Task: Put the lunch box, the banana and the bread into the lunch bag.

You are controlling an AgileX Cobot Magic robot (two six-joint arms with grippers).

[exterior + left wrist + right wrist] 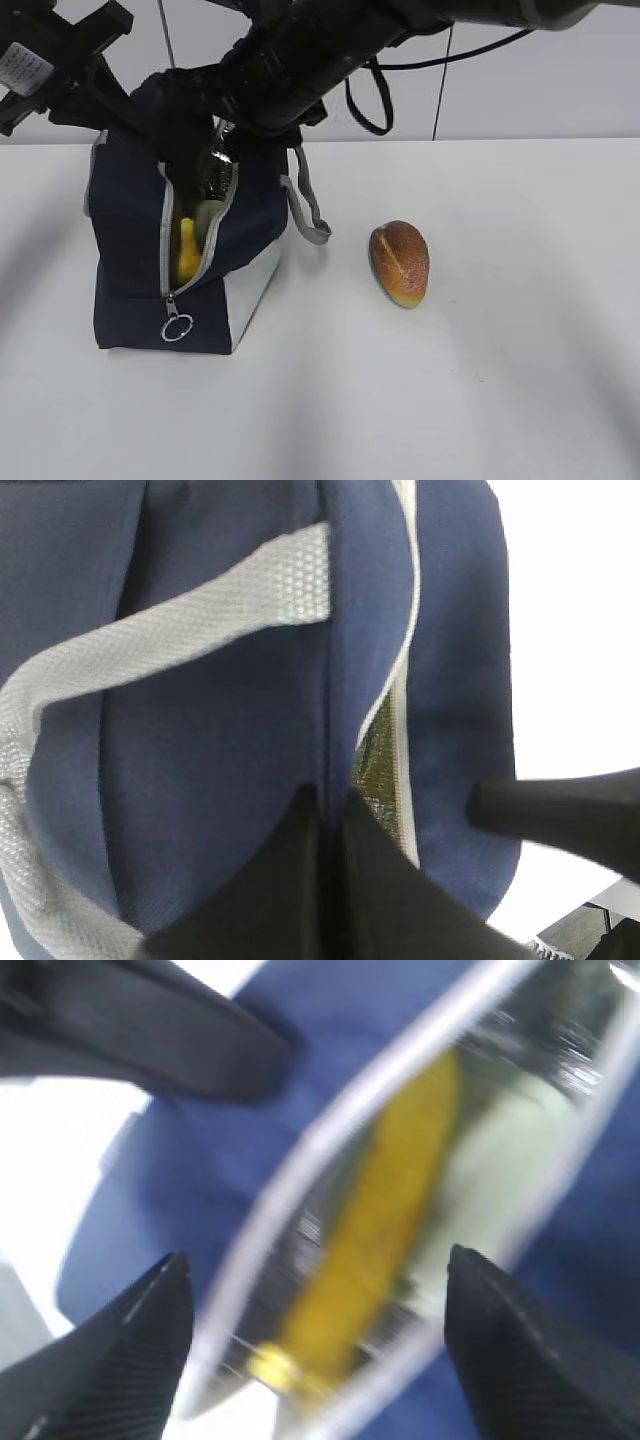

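The navy lunch bag (130, 230) stands at the left with its zipper open. The yellow banana (187, 255) and the pale green lid of the lunch box (208, 214) show inside the opening. The bread (400, 263) lies on the table to the right of the bag. My left gripper (330, 798) is shut on the bag's fabric edge beside the opening. My right gripper (315, 1260) is open and empty just above the opening, with the banana (375, 1230) and lunch box (495, 1185) below it. The right wrist view is blurred.
The bag's grey handle (308, 205) hangs over its right side, and the zipper ring pull (177, 327) sits low on its front. The white table (500, 380) stretches right and forward. Both dark arms crowd over the bag's top.
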